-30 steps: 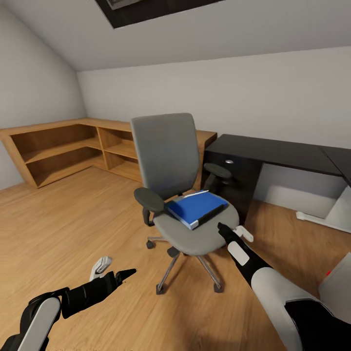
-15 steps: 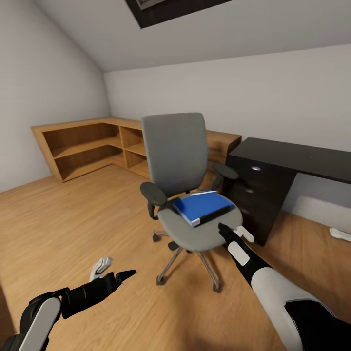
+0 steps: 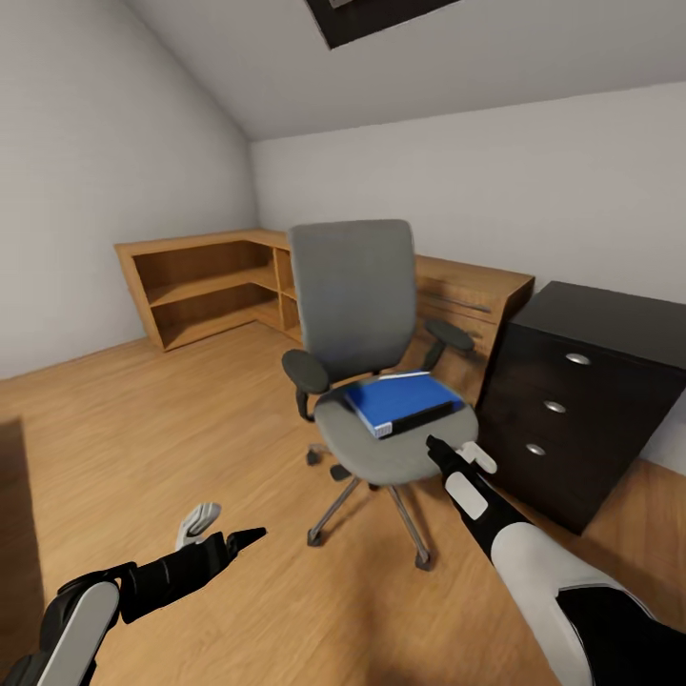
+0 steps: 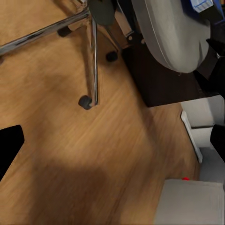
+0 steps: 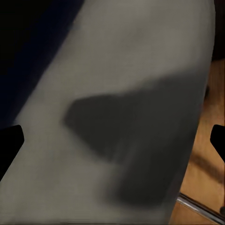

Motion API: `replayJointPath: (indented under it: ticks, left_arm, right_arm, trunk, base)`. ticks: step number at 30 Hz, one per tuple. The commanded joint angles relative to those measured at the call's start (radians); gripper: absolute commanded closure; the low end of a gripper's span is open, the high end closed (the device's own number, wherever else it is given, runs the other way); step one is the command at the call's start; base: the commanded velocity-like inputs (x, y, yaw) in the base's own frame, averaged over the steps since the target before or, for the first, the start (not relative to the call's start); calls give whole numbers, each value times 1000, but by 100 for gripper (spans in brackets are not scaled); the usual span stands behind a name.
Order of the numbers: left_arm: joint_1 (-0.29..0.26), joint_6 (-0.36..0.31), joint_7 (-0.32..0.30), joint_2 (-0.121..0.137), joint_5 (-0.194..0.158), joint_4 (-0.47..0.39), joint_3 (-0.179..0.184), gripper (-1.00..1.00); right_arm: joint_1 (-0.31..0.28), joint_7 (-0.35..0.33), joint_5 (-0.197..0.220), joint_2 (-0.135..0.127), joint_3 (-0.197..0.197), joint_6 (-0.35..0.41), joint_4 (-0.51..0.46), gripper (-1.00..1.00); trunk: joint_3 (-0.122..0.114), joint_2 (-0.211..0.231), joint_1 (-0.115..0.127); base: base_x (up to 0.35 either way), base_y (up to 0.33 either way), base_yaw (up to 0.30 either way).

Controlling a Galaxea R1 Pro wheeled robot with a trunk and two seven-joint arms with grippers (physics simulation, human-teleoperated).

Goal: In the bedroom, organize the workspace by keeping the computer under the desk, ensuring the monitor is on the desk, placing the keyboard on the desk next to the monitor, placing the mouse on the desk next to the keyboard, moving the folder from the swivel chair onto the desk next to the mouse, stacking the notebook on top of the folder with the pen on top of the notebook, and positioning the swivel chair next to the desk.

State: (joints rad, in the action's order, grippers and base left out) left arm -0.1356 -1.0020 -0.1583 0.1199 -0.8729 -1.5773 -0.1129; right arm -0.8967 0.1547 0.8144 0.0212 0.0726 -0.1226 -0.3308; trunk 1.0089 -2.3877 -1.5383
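I have the swivel chair (image 3: 376, 381) straight ahead of me on the wooden floor (image 3: 143, 429). The folder (image 3: 400, 403) lies flat on its grey seat, blue face up, with a dark strip along the edge nearest my right pincer (image 3: 455, 455). That pincer sits at the seat's front rim, just short of the folder and a little to its right; its two fingers are spread apart and pinch nothing. Through the right wrist camera I see the grey seat (image 5: 117, 108) close below the spread fingertips, with a dark shadow on it. My left pincer (image 3: 227, 527) hangs low over the floor, well to the left of the chair's chrome base, its fingers also spread and empty. The bench's (image 3: 591, 400) black drawer unit stands just to the right of the right pincer, beside the chair. A light wooden shelf unit (image 3: 219, 286) runs along the far wall behind the chair.
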Motion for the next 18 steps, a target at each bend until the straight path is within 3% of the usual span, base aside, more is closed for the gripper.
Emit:
replayJointPath:
  ticks: [1,12,18]
  left_arm:
    - [-1,-4,-10,-1,9,0,0,-100]
    - [-1,-4,-10,-2,8,2,1,-100]
    - [-1,-4,-10,-2,8,8,2,-100]
  right_arm:
    - [-1,0,12,0,16,-4,-2,-100]
    - [-1,-1,11,1,16,-5,-4,-100]
    - [-1,-1,11,0,16,-5,-4,-100]
  trunk:
    - [1,0,0]
    - [1,0,0]
    - [1,0,0]
  base:
    - [321,0,262]
    - [320,0,35]
    - [107,0,0]
